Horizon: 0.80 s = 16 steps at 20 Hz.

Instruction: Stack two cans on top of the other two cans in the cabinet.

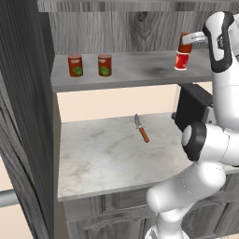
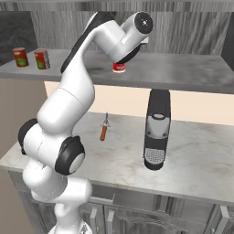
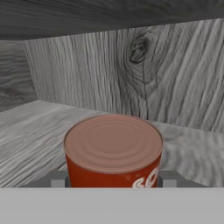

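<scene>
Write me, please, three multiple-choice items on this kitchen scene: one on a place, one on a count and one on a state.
1. Where does the knife lie? A on the shelf; B on the counter; C in the gripper.
2. How many cans stand at the shelf's left end? A one; B two; C three.
3. What is the gripper doing? A hanging open; B gripping a can; C gripping the knife.
Key: B, it rests on the marble; B, two stand side by side; B, the fingers press the can's two sides.
</scene>
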Tool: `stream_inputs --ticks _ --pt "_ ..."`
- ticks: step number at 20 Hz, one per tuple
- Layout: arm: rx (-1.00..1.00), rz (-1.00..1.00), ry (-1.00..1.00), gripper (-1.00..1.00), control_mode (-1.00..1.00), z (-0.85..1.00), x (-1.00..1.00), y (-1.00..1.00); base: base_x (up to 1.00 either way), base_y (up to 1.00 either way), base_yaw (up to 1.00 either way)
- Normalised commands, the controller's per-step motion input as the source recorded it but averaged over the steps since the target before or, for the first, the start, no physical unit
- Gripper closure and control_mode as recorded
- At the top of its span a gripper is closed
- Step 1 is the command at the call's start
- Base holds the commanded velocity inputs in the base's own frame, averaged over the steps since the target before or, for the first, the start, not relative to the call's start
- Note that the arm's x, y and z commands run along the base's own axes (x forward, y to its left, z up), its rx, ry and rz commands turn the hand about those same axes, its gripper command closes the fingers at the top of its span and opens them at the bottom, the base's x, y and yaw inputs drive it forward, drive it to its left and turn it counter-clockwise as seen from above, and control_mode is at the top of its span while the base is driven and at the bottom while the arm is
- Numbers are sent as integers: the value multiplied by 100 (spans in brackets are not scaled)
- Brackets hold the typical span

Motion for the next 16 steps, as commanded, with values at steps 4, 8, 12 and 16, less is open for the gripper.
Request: stream_inputs --ticks 4,8,12,16 --pt "0 0 0 100 -100 0 0 0 0 0 0" --pt "0 0 0 100 -100 0 0 0 0 0 0" --pt "0 0 0 100 -100 0 0 0 0 0 0" --pt "0 0 0 100 -100 -1 0 0 0 0 0"
